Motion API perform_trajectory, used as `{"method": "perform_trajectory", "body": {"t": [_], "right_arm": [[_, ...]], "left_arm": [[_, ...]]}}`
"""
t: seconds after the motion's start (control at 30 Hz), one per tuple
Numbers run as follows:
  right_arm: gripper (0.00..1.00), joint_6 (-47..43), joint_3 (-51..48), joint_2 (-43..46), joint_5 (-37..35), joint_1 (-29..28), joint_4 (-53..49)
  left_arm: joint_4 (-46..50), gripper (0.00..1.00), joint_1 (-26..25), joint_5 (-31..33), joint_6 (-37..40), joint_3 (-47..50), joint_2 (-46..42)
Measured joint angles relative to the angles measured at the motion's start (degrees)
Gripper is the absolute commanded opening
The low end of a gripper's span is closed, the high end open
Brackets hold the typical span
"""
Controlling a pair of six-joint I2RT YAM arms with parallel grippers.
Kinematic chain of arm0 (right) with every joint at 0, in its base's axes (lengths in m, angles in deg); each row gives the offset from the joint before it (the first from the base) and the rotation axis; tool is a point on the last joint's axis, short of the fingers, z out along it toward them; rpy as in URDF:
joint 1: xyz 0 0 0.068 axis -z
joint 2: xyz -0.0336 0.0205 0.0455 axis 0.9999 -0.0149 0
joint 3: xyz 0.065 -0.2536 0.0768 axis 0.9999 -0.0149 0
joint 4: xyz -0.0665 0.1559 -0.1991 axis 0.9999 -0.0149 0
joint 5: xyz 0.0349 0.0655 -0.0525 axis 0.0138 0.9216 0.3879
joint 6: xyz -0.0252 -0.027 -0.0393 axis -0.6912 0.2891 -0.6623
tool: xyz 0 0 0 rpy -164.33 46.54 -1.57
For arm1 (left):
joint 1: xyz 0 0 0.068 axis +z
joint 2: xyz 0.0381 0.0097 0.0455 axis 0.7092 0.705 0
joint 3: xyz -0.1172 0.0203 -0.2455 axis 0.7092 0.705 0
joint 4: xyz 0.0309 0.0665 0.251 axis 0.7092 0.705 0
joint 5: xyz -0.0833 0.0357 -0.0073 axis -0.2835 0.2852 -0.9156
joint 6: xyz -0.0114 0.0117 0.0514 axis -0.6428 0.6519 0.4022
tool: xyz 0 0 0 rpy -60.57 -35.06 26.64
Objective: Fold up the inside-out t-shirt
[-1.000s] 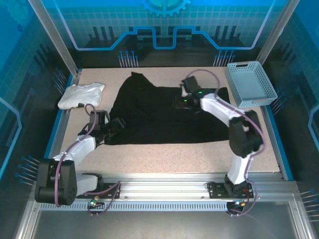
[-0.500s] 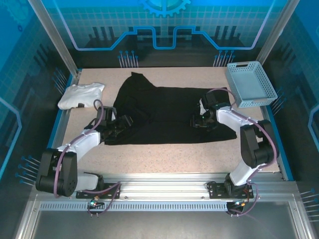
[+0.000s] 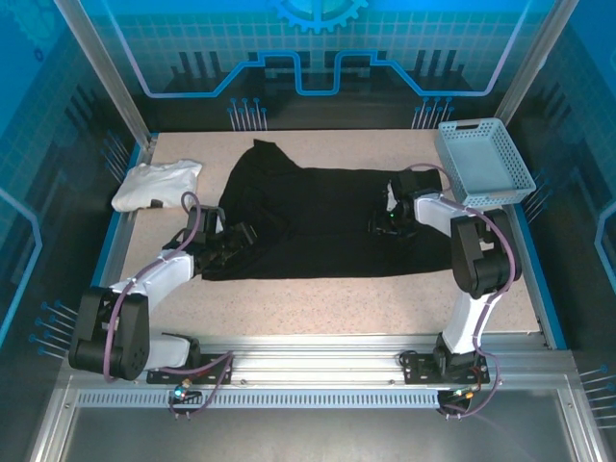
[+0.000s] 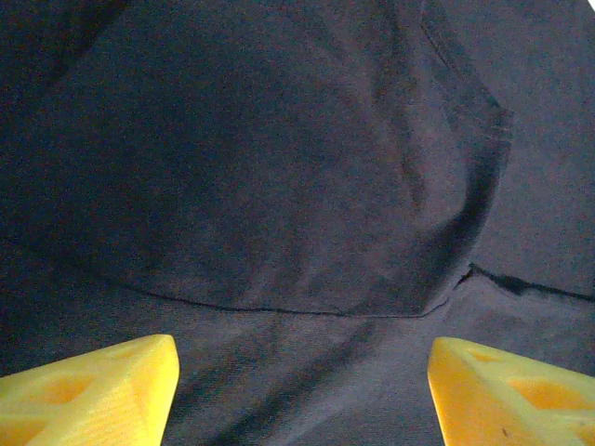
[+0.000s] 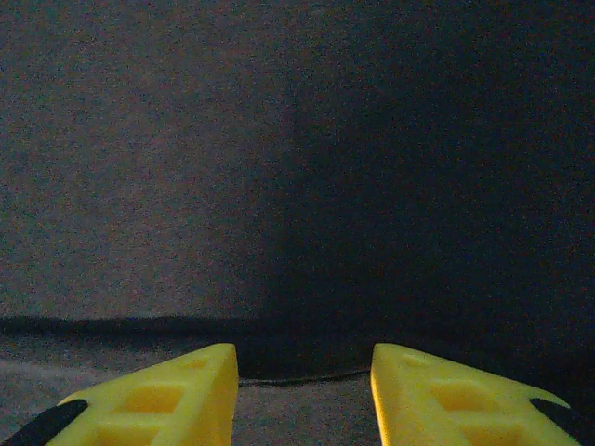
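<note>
The left arm (image 3: pixel 159 274) reaches low from the near left corner of the surface toward its middle. Its jaws stand wide apart, yellow fingers (image 4: pixel 93 395) spread. The right arm (image 3: pixel 476 260) bends sharply at the elbow near the right edge, wrist turned leftward, jaws parted less widely.

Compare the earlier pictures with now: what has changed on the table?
The right gripper swung from the middle of the t-shirt toward its right end, near the basket. The left gripper slid further onto its left edge. White garment and basket stayed put.
</note>
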Motion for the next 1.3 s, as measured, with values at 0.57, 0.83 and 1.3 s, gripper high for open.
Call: {"method": "perform_trajectory", "body": {"t": [0.57,0.83,1.3], "right_arm": [[0.52,1.66,-15.06,14.47,1.70,16.98,-0.66],[0.52,3.78,-19.32,15.76,7.74,25.88,-0.13],[0.56,1.57,-22.88,31.78,2.19,27.96,-8.44]], "left_arm": [[-0.98,0.76,4.68,2.21,0.24,-0.24,2.93],[-3.15,0.76,6.69,-0.37,-1.38,2.16,5.53],[3.28,0.84,6.69,2.16,-2.19,6.01,-11.19]]}}
